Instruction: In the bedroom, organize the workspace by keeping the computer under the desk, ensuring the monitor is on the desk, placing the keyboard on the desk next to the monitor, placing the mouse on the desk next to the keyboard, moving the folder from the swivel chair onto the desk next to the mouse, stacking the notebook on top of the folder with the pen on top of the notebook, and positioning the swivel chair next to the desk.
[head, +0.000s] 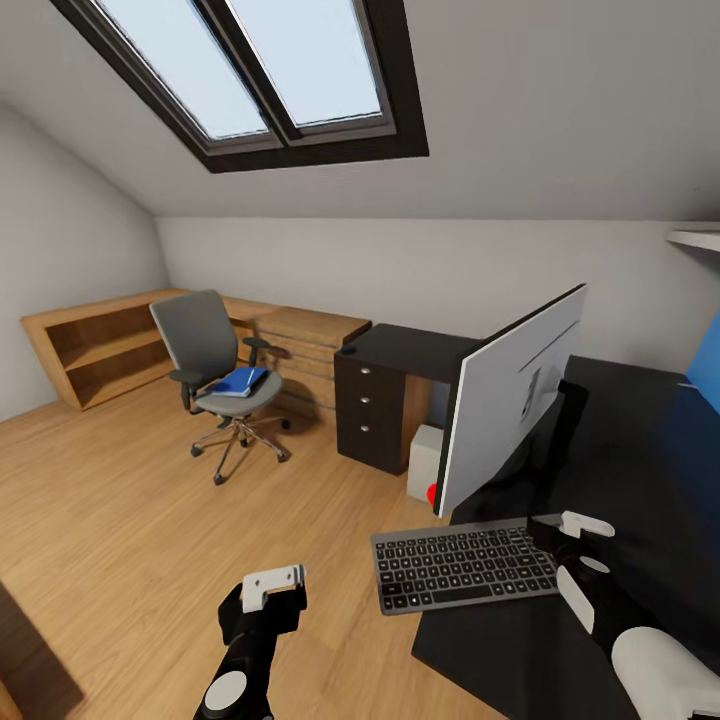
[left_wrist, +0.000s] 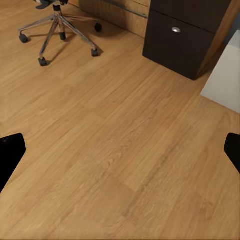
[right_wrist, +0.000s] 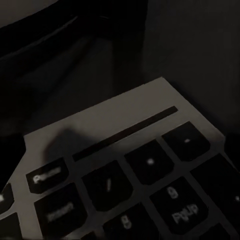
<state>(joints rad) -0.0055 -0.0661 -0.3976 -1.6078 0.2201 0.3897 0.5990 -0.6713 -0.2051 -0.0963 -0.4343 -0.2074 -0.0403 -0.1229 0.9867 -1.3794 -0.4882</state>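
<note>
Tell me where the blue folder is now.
In the head view, the blue folder lies on the swivel chair's seat, left of the black drawer unit, before the oak shelves.

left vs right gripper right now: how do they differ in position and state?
The left gripper hangs over bare wood floor, away from the desk; the right gripper sits at the keyboard end on the desk. The left's fingers are spread wide with nothing between them; the right's opening cannot be told. Both are black with white casings.
</note>
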